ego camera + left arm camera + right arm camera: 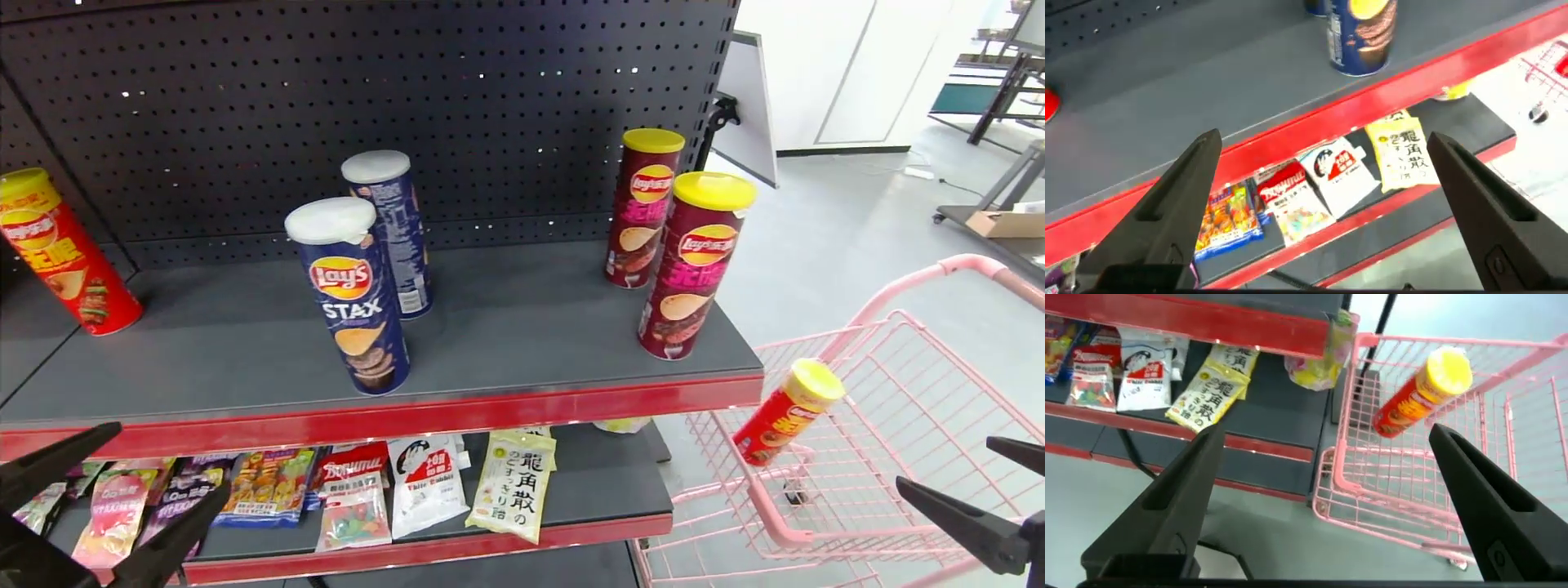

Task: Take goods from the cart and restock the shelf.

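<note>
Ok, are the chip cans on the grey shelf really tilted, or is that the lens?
Head view: likely the lens; the dark blue white-lidded cans lean left, the maroon yellow-lidded cans lean right. Head view: bright dots look like light through the black pegboard's holes. Left wrist view: a blue can's base sits flat.

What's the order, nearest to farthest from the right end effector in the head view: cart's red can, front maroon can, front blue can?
From the right end effector:
1. red can, in the cart on the right.
2. front maroon can, right end of the shelf.
3. front blue can, mid-shelf.
</note>
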{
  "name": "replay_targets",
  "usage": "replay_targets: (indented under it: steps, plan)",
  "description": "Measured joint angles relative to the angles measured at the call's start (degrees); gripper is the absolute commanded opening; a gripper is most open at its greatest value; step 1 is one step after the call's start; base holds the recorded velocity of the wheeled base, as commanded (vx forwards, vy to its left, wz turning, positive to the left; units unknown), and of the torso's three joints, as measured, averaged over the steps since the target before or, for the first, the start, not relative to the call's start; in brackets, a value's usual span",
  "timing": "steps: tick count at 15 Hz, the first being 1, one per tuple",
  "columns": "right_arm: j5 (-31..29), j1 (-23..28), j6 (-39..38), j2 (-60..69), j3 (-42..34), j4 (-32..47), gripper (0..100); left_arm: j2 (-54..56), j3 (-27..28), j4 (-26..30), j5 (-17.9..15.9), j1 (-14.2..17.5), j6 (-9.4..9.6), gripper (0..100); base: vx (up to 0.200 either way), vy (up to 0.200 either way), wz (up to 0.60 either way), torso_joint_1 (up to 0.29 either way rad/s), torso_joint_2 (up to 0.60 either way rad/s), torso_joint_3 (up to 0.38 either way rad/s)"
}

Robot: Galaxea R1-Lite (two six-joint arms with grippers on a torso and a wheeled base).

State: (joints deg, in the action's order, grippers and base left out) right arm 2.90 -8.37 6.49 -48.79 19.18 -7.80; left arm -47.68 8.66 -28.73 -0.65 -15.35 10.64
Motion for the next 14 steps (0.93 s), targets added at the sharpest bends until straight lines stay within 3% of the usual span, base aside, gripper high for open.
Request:
replay_targets:
  steps: [6, 11, 14]
  plan:
    - [0.0, 1.0, 0.0, -0.1, -0.8, 0.0, 100, 2.6, 0.0, 0.3, 0.0, 0.0, 0.0, 100, 0.0, 0.0, -0.6, 0.006, 0.0, 0.004]
    - [-0.2, 1.2, 0.1, -0.1, -0.8, -0.1, 100, 3.2, -0.3, 0.3, 0.0, 0.0, 0.0, 100, 0.0, 0.0, 0.0, 0.0, 0.0, 0.0]
    - [-0.2, 2.3, 0.1, -0.4, -0.8, -0.1, 100, 3.5, -0.4, 0.3, 0.0, 0.0, 0.0, 100, 0.0, 0.0, 0.0, -0.119, 0.3, 0.172]
